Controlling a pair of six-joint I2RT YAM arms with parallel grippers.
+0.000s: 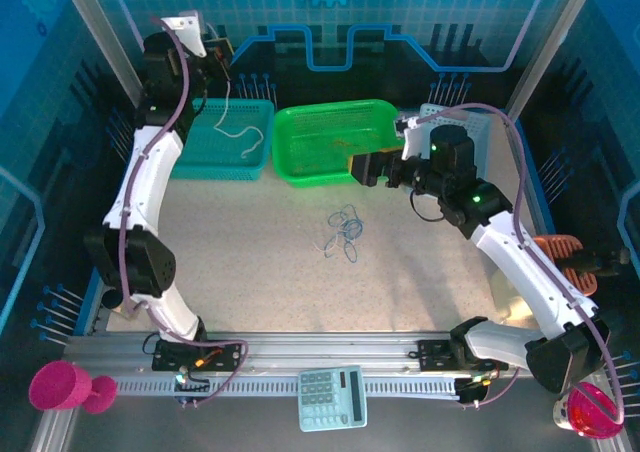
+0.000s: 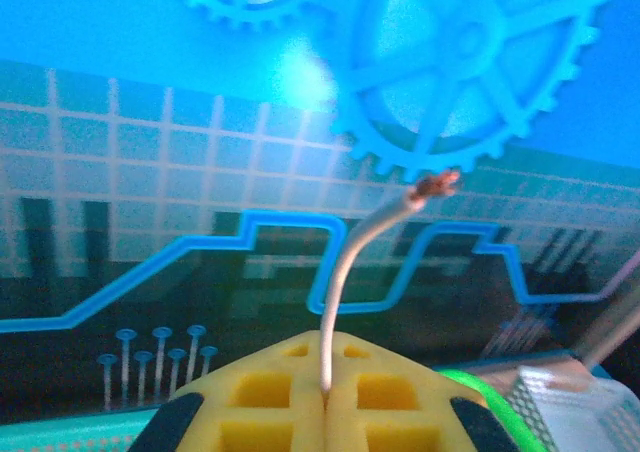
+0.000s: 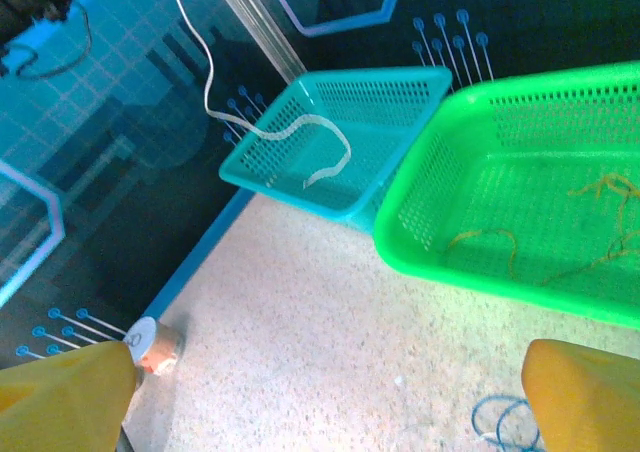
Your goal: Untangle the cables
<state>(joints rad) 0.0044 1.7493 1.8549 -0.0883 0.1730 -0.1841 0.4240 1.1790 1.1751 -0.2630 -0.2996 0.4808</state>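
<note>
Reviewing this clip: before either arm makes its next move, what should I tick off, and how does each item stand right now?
1. The left gripper is shut on the white cable: ok.
2. The white cable's lower part lies inside the teal basket: ok.
3. The right gripper is open, with nothing between its fingers: ok.
4. The orange cables are inside the green basket: ok.
5. The blue cables are separated: not ok, they lie bunched in a tangle on the table.
6. The white cable is free of snags on the basket mesh: cannot tell.
</note>
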